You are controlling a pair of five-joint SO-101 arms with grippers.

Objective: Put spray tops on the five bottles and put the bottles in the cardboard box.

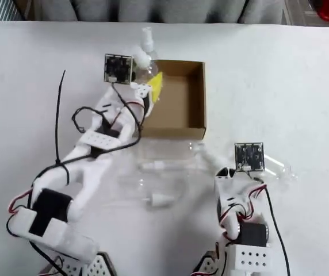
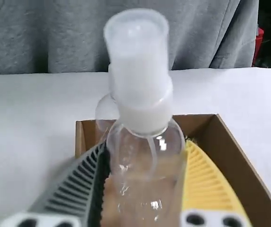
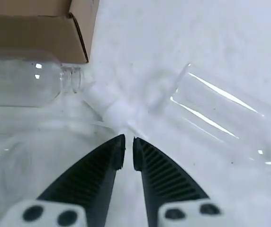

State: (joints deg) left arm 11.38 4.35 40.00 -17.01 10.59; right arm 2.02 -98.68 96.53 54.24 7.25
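We note: left fingers (image 2: pixel 78 189) clamp a capped bottle (image 2: pixel 145 146) over the cardboard box (image 2: pixel 230 146) edge, for drop-in; right fingers (image 3: pixel 102 165), nearly shut, empty, face a loose spray top (image 3: pixel 119 106).

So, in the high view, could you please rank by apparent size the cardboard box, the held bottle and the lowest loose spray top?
1. cardboard box: clearly largest.
2. held bottle: partly hidden and raised nearer the camera, so its look is less sure.
3. lowest loose spray top: smallest.
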